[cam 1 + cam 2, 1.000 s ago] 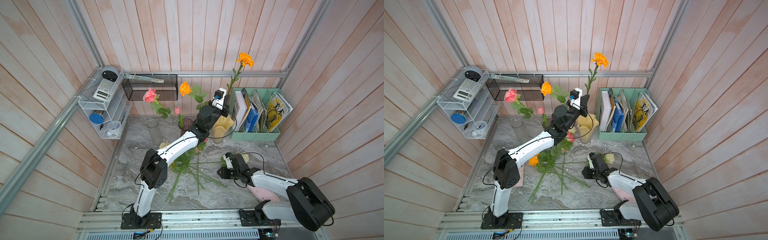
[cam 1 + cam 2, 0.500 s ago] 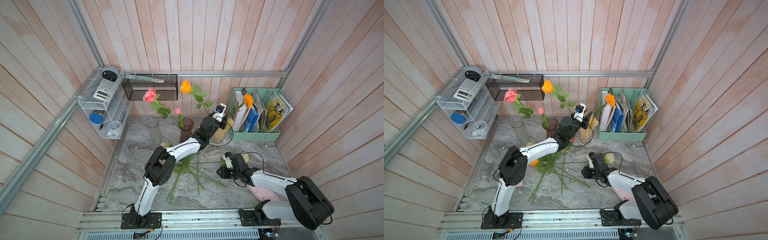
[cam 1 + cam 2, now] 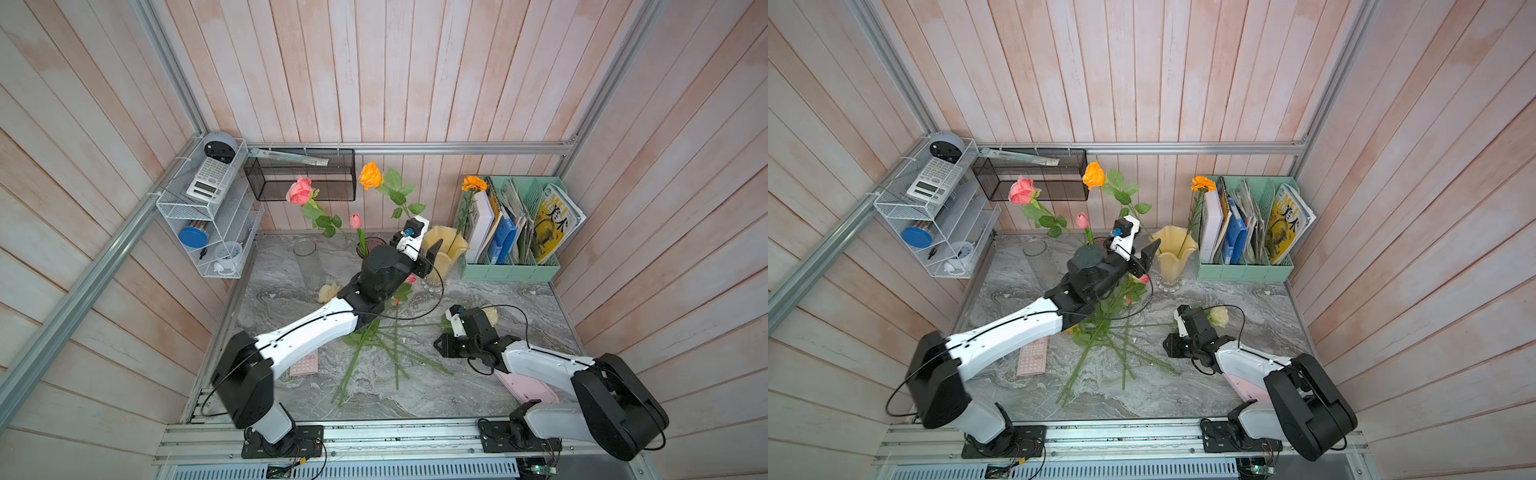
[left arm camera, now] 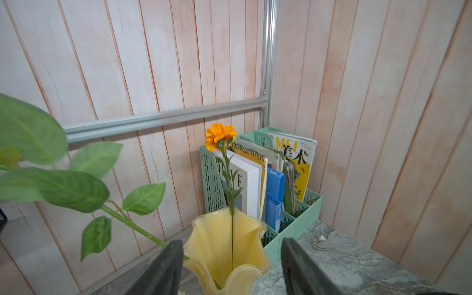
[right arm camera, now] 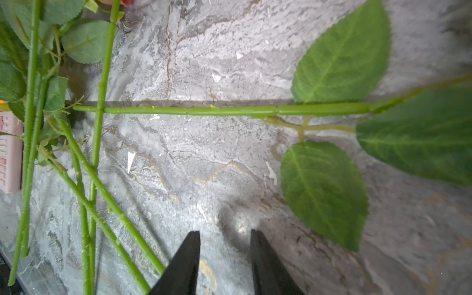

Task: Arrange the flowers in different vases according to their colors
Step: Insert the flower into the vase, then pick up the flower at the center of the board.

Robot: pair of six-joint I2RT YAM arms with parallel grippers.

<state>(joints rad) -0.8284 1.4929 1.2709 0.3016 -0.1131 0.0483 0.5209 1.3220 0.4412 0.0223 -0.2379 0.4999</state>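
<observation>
the frilly orange flower [image 4: 220,135] is sitting in the wavy pale yellow vase [image 4: 204,242]. the left pincer [image 4: 231,244] and right pincer [image 5: 224,232] are hanging spread, empty. next is probably pinching a long green stem [image 5: 189,110].

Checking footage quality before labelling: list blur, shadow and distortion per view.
Left wrist view: near leaves smeared, orange flower and yellow vase sharp. Right wrist view: edge leaf blurred, long stem crisp, casting a hard shadow. Both top views: wall planks splay outward, wide-angle.
</observation>
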